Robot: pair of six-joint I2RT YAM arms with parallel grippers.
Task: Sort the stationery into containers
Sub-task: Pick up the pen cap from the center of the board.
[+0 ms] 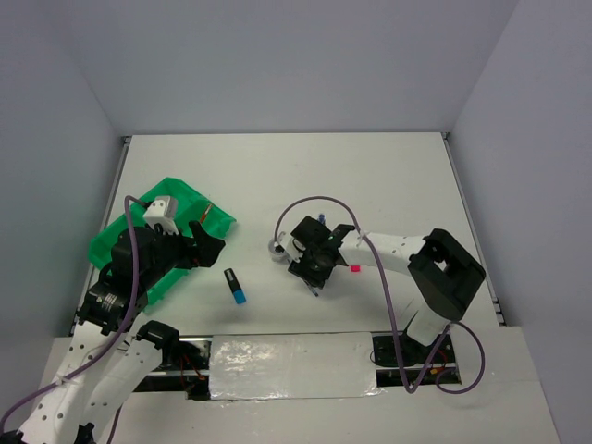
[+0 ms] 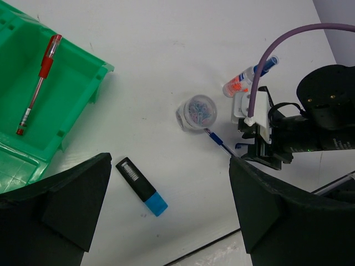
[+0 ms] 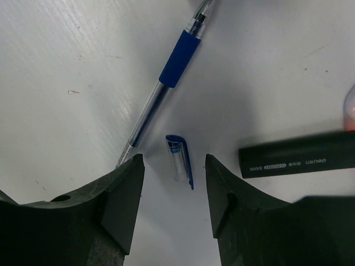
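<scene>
Your left gripper (image 2: 169,165) has its jaws spread wide with nothing in them. It hangs over bare table (image 2: 166,50) just right of the green tray (image 2: 72,83).

Your right gripper (image 3: 173,162) is well right of the tray, jaws partly spread and pinching nothing. A loose blue pen cap (image 3: 179,158) lies flat between the fingertips with a gap on each side.

Stationery, placed from the tray:
- red pen (image 2: 37,83): inside the tray, flat in the far right corner compartment.
- blue-ended highlighter (image 2: 141,185): on the table just off the tray's near right corner, not touching it.
- round clear tub (image 2: 198,111): upright, well right of the tray, coloured bits inside.
- blue pen (image 2: 220,143): uncapped, on the side of the tub away from the tray. You can't tell whether its end touches the tub.
- blue-capped bottle (image 2: 249,77): upright, farther right of the tray than the tub, toward the far edge.
- black highlighter (image 3: 297,160): farthest from the tray, flat beside the right gripper. Its pink end shows in the top view.
</scene>
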